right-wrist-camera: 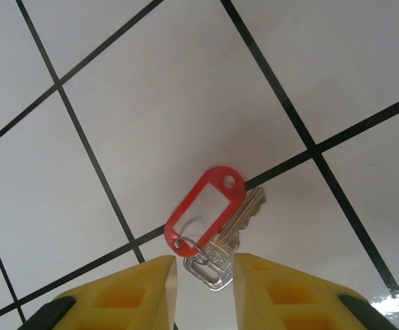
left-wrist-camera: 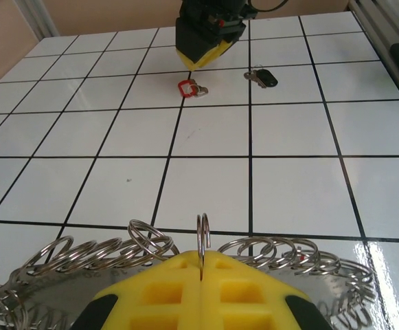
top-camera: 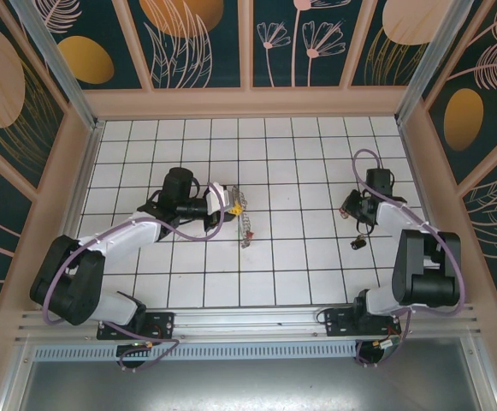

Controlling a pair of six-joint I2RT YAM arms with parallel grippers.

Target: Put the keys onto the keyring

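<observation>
On the white tiled table [top-camera: 274,282], the left gripper [left-wrist-camera: 200,265] is pressed together on one upright split ring [left-wrist-camera: 202,237] of the keyring [left-wrist-camera: 144,242], a hoop carrying many small rings and a red-tagged key. The right gripper [right-wrist-camera: 204,271] hovers, jaws spread, astride another red-tagged key [right-wrist-camera: 235,227], which lies flat well apart from the hoop. Closing here may catch the tag [right-wrist-camera: 206,210] or skid the key across the glossy tile

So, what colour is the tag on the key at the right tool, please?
The tag is red with a pale centre, clearest in the right wrist view.
</observation>
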